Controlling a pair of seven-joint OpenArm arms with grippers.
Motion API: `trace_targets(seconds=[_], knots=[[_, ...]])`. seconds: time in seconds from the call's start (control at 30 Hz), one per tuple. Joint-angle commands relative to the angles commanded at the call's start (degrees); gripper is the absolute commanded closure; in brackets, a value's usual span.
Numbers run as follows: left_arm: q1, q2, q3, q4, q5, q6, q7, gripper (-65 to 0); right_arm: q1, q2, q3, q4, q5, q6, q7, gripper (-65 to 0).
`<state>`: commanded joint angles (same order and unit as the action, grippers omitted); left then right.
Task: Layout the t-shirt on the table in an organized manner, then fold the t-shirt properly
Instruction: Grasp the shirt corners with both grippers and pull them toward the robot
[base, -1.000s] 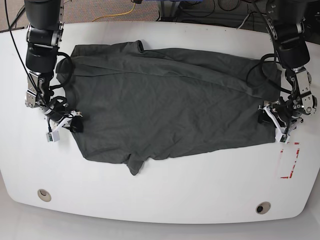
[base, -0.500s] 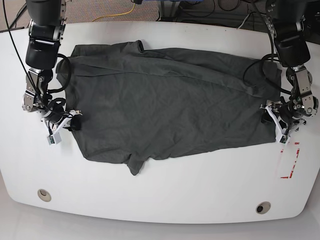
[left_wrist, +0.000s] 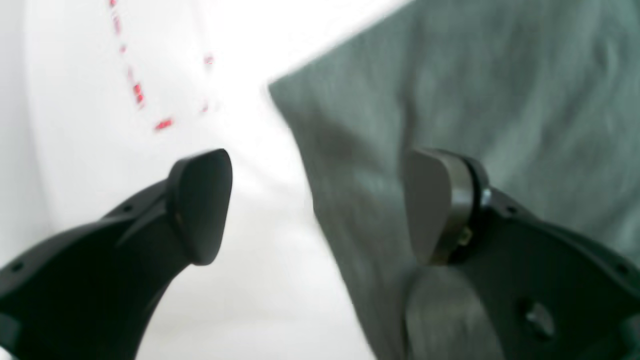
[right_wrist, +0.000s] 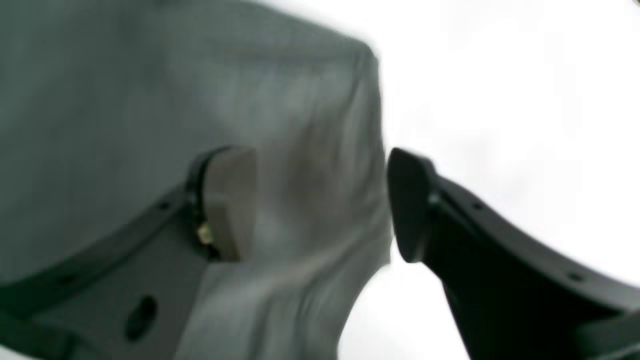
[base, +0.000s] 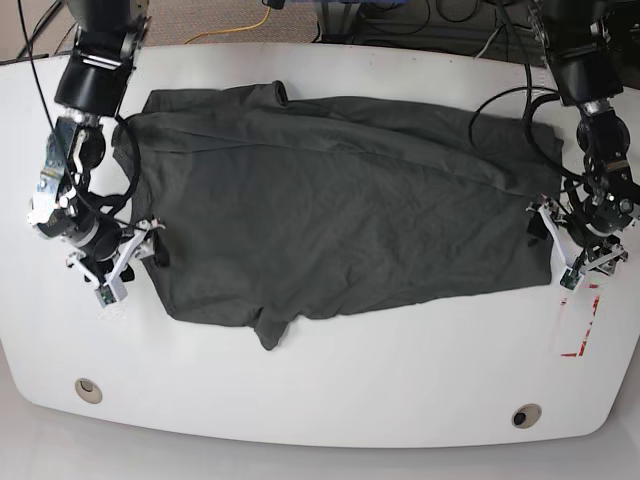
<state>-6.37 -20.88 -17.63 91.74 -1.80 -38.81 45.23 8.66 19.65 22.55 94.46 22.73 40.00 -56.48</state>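
The dark grey t-shirt (base: 330, 215) lies spread flat across the white table (base: 330, 390), with a small flap at its near edge. In the base view my right gripper (base: 128, 265) sits at the shirt's left edge and my left gripper (base: 562, 255) at its right edge. The left wrist view shows the left gripper (left_wrist: 320, 200) open, one finger over bare table and the other over the t-shirt (left_wrist: 450, 90). In the right wrist view the right gripper (right_wrist: 320, 200) is open astride the edge of the t-shirt (right_wrist: 150, 90).
A red tape mark (base: 580, 325) lies on the table just in front of the left gripper, also in the left wrist view as red tape (left_wrist: 137, 92). Two grommet holes (base: 88, 388) (base: 525, 415) sit near the front edge. Cables (base: 240, 25) run behind the table.
Both grippers have slid a little outward and toward the front edge, staying at the shirt's sides. Both arms have shifted their pose. The t-shirt has not moved.
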Motion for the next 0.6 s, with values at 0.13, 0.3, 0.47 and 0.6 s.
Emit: trace_targets(seconds=[0.13, 0.3, 0.47, 0.6], knots=[[5.3, 0.1, -0.7, 7.6, 0.0, -1.2, 0.9, -50.7, -6.7, -3.5, 3.0, 9.5, -0.5, 0.00, -2.5, -40.9], [8.8, 3.2, -5.4, 12.7, 0.0, -1.2, 1.0, -50.7, -13.5, -5.6, 4.8, 14.9, -0.5, 0.00, -2.5, -40.9], [9.3, 5.3, -10.4, 14.1, 0.3, -1.2, 1.1, -50.7, -20.1, -8.5, 7.6, 18.5, -0.4, 0.00, -2.5, -40.9], [9.4, 5.3, -11.1, 13.7, 0.4, -1.2, 1.1, -50.7, -24.2, -9.7, 10.5, 19.6, -0.3, 0.00, -2.6, -40.9]])
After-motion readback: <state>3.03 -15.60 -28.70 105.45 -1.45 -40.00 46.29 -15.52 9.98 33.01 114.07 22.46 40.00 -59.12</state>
